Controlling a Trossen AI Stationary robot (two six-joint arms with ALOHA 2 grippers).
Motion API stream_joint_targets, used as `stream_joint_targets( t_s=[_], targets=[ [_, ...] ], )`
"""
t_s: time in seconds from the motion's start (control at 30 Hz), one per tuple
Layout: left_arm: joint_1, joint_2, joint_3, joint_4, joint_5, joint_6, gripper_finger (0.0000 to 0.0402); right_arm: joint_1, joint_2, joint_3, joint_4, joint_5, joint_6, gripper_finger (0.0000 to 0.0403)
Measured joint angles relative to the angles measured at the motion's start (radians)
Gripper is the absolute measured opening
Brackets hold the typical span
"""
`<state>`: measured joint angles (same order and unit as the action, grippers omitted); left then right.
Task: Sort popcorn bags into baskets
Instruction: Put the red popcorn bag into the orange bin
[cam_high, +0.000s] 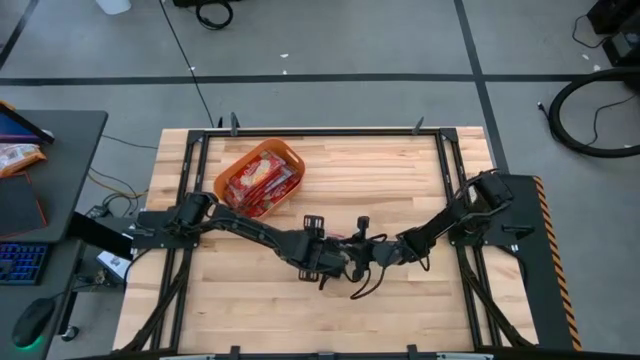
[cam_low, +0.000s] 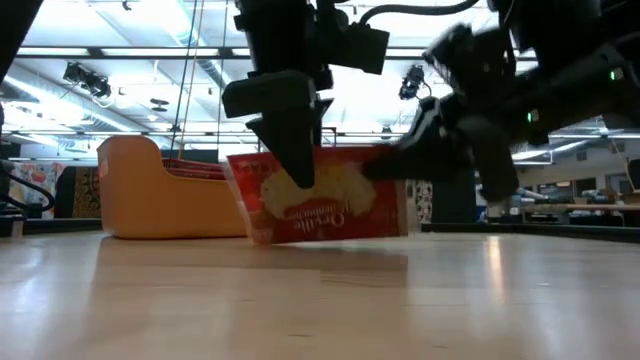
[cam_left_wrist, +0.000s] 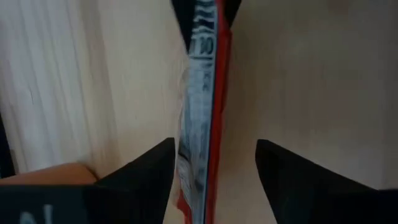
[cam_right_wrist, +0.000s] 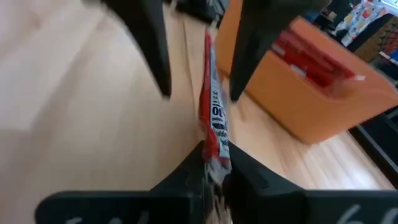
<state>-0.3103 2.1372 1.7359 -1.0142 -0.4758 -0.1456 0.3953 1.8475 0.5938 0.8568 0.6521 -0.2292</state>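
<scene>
Handover under way: right gripper (cam_right_wrist: 211, 163) clenched on popcorn bag (cam_low: 325, 200), left gripper (cam_left_wrist: 211, 162) released astride it, next closing before carrying to orange basket (cam_high: 287, 153).

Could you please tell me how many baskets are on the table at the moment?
1: a single orange basket at the table's far left-centre, holding red popcorn bags. No other basket shows in any view.

A red popcorn bag (cam_low: 330, 205) with silver ends stands on edge mid-bench. More red bags (cam_high: 258, 182) fill the orange basket (cam_high: 290, 156) nearby.
</scene>
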Motion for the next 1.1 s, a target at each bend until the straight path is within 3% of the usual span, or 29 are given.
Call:
stream_joint_targets(
  t_s=[0.17,0.33,0.5,0.83,1.1],
  targets=[
    [-0.001,0.0,0.0,-0.016,0.002,-0.023,0.0195,0.015,-0.076,0.0,-0.024,-0.055,0.008,0.0044],
    [0.005,0.0,0.0,-0.029,0.048,-0.058,0.0107,0.016,-0.107,0.0,-0.055,-0.06,0.035,0.0053],
    [0.028,-0.008,0.0,-0.04,0.12,-0.059,0.0022,0.016,-0.108,0.0,-0.06,-0.061,0.041,0.0093],
    [0.098,-0.186,-0.001,-0.256,0.163,-0.148,0.0035,0.03,-0.255,0.0,-0.183,0.088,-0.01,0.0184],
    [0.228,-0.422,-0.014,-0.329,0.207,-0.183,0.0027,0.028,-0.377,0.0,-0.377,0.116,0.045,0.0204]
  ],
)
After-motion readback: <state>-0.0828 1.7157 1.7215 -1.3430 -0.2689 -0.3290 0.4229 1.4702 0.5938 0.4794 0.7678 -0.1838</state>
